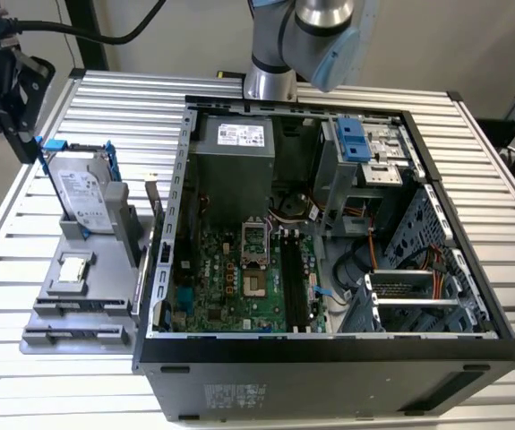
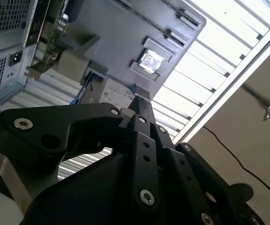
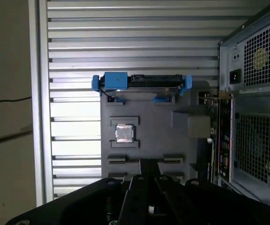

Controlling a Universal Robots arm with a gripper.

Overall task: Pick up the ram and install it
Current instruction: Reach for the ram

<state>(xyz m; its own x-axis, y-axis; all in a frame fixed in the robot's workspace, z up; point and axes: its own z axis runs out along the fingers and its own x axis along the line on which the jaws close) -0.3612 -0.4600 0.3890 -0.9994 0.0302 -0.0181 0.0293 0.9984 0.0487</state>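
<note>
the gripper (image 3: pixel 149 166) has its two black fingers pressed together with nothing between them. it hangs over the grey parts tray (image 3: pixel 149 112), apart from the ram. the ram (image 3: pixel 214 122) is a thin, flat, dark board seen nearly edge-on. it stands on its long edge in slotted holders at the front end of the tray. in the second wrist view it shows only as a thin dark line. it is not seated in the motherboard's black slots (image 1: pixel 295 282). on the same tray a hard drive (image 3: pixel 146 84) in a blue-clipped frame stands upright, and a small square silver chip (image 3: pixel 124 133) lies flat in its recess. the tray rests on a slatted metal table (image 3: pixel 125 47).
</note>
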